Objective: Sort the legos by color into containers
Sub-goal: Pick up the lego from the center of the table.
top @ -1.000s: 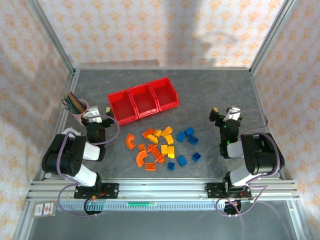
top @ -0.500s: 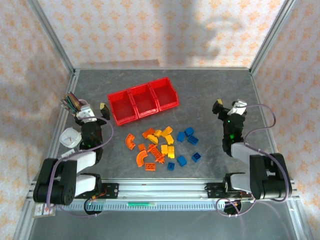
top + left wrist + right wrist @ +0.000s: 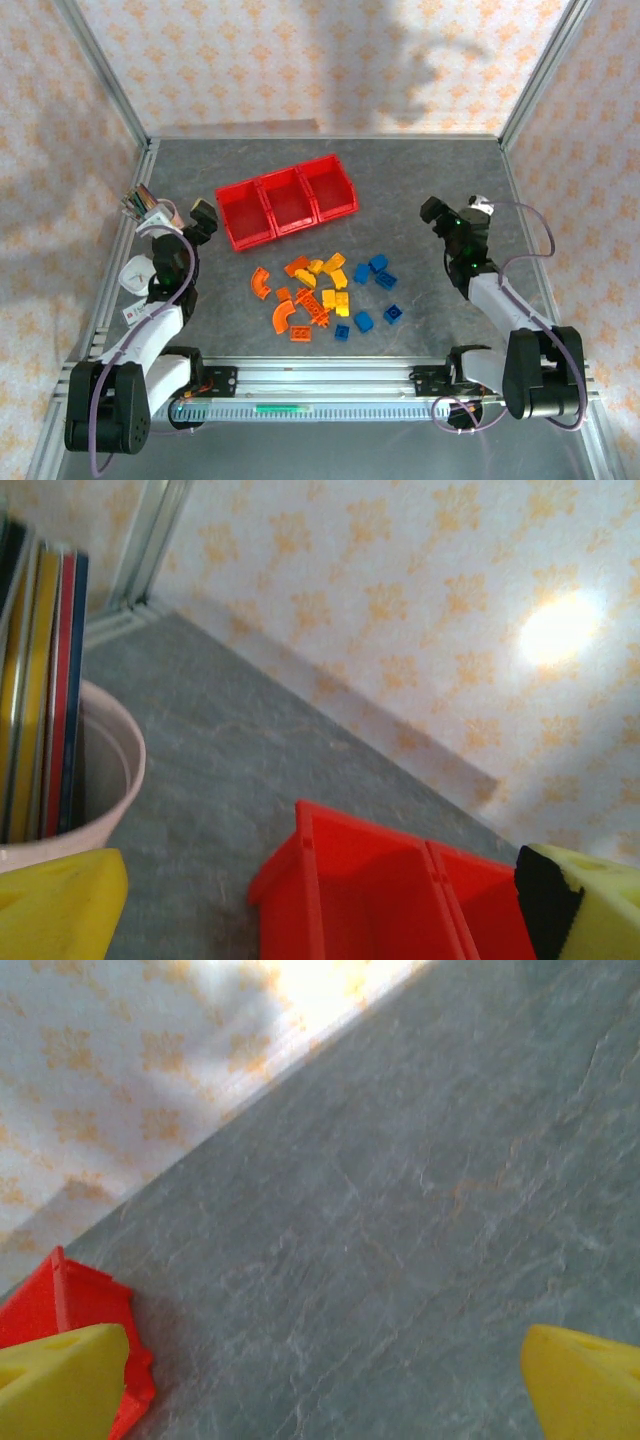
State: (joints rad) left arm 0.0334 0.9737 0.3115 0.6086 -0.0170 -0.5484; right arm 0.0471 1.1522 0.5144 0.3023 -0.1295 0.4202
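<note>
So nothing's sorted yet: legos lie loose on the surface just in front of the empty-looking bins. Left hand and right hand flank the bins, both spread wide, holding nothing. Next up, probably: lower one over an outlying brick.

Orange, yellow and blue legos lie scattered near three joined red containers.

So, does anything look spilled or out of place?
Nothing broken. Small orange, yellow and blue plastic bricks lie scattered on the grey table, and the three joined red plastic bins sit skewed to its edges.
</note>
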